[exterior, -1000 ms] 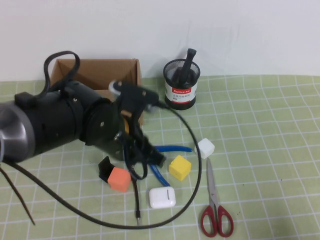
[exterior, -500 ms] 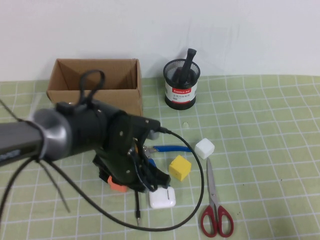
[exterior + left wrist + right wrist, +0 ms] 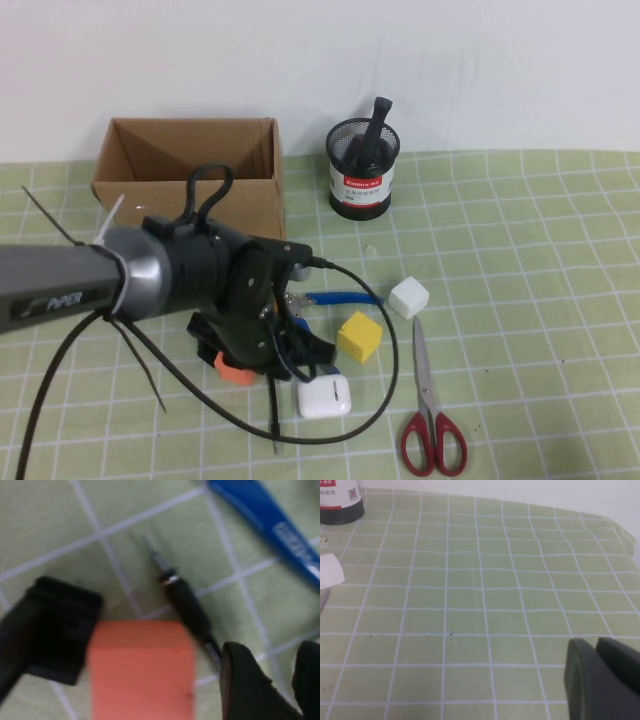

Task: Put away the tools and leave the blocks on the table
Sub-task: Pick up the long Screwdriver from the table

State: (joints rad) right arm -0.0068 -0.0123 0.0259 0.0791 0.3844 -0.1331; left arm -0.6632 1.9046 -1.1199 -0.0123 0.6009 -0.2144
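Note:
My left gripper (image 3: 291, 677) hangs low over the mat with its jaws open and nothing between them. One finger (image 3: 245, 685) covers the rear end of the thin black screwdriver (image 3: 184, 599), which lies beside the orange block (image 3: 142, 672). The blue-handled pliers (image 3: 345, 297) poke out from under the left arm (image 3: 220, 285). The yellow block (image 3: 360, 336) and white block (image 3: 408, 297) sit to the right of them, with the red-handled scissors (image 3: 432, 425) nearer the front edge. The thick black screwdriver (image 3: 378, 118) stands in the mesh pen holder (image 3: 363, 170). My right gripper (image 3: 596, 645) is shut over bare mat.
An open cardboard box (image 3: 190, 165) stands at the back left. A white earbud case (image 3: 324, 398) lies in front of the yellow block. A small black object (image 3: 55, 630) sits against the orange block. A black cable (image 3: 385, 370) loops across the mat around the case.
The left arm has come down toward the mat and now covers part of the orange block and part of the pliers. Its jaws have gone from shut to open. Nothing else moved.

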